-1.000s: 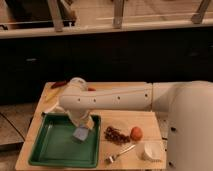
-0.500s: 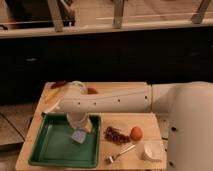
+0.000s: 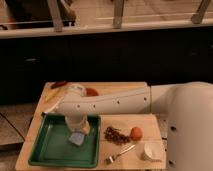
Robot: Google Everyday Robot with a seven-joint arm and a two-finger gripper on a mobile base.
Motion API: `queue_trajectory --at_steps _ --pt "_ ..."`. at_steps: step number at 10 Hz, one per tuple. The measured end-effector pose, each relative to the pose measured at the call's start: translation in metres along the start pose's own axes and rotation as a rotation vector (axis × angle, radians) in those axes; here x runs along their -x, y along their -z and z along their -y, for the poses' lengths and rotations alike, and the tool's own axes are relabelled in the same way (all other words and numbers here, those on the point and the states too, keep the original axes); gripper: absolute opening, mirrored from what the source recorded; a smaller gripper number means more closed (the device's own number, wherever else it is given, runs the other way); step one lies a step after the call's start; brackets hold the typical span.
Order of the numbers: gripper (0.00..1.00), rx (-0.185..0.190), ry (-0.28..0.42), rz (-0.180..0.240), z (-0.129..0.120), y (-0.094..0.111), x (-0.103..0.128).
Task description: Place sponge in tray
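The light-blue sponge (image 3: 76,138) is inside the green tray (image 3: 50,150), near its right side, and looks to be held above the tray floor. My gripper (image 3: 77,131) hangs from the white arm straight above the sponge and right at its top. The arm reaches in from the right across the wooden table. The orange bowl (image 3: 91,92) shows just behind the arm.
A bunch of dark grapes (image 3: 115,135), an orange fruit (image 3: 136,132), a fork (image 3: 120,153) and a white cup (image 3: 150,150) lie right of the tray. A banana (image 3: 52,95) and a red item (image 3: 58,84) lie at the table's back left.
The sponge has come down a little but is still above the tray floor, with the gripper following it down. The arm has hardly shifted sideways.
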Motion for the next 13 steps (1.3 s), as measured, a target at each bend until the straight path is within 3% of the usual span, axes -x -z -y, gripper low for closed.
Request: queue_trajectory --at_steps 3,7,13 --pt "0.2 -0.013 0.013 0.006 0.004 -0.004 0.005" --pt "0.35 -0.023 0.039 0.014 0.007 -0.005 0.009" --pt "0.35 -0.03 0.074 0.023 0.01 -0.007 0.013"
